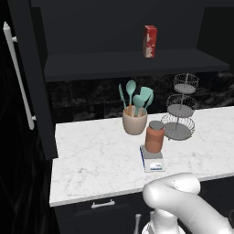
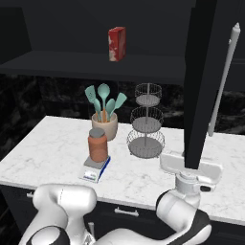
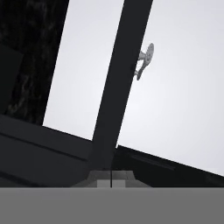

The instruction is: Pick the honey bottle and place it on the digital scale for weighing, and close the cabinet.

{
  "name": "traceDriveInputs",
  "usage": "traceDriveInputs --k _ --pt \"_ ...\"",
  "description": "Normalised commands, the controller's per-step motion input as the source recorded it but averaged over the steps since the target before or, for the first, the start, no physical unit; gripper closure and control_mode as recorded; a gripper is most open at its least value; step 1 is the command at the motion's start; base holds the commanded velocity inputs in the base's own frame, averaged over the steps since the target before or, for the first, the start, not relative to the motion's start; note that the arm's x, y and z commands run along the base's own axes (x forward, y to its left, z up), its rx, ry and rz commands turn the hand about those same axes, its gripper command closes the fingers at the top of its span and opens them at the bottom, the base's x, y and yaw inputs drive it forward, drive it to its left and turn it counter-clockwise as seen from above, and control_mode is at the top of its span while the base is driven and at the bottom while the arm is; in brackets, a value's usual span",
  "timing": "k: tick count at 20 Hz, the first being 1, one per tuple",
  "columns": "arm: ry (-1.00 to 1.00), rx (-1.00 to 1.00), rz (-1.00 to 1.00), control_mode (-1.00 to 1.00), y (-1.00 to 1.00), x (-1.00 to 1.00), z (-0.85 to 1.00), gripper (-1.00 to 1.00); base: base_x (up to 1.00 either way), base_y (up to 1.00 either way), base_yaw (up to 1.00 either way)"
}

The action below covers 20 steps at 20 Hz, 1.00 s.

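- Gripper [image 3: 111,180]: fingers together, nothing between them; tips at the lower edge of the open right cabinet door [image 2: 203,81], contact hard to confirm.
- Honey bottle [image 1: 154,136]: upright on the digital scale [image 1: 152,161], on the white marble counter [image 1: 91,160], just in front of the utensil cup [image 1: 134,119].
- Cabinet [image 1: 128,59]: both doors open; red box [image 1: 150,41] on shelf.
- Door handle [image 3: 145,60]: seen end-on beside the door edge in hand view.
- Gripper fingers hidden behind door in right base view.

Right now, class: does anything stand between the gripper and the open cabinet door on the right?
Nothing visible does. The shut gripper sits right at the bottom edge of the cabinet door, with no object in the way.
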Motion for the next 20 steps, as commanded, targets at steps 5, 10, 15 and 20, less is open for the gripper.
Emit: traceDriveInputs --k 5,10,15,20 --pt "0.19 0.06 0.0 -1.0 -0.51 0.0 -0.02 1.0 0.0 0.0 0.0" --pt "0.12 0.05 0.0 -1.0 -0.49 -0.3 0.26 1.0 0.0 0.0 0.0" --pt "0.2 -0.02 0.05 -1.0 -0.03 -0.51 0.63 1.0 0.0 0.0 0.0" --pt "0.41 -0.14 0.19 -1.0 -0.05 -0.2 0.51 1.0 0.0 0.0 0.0"
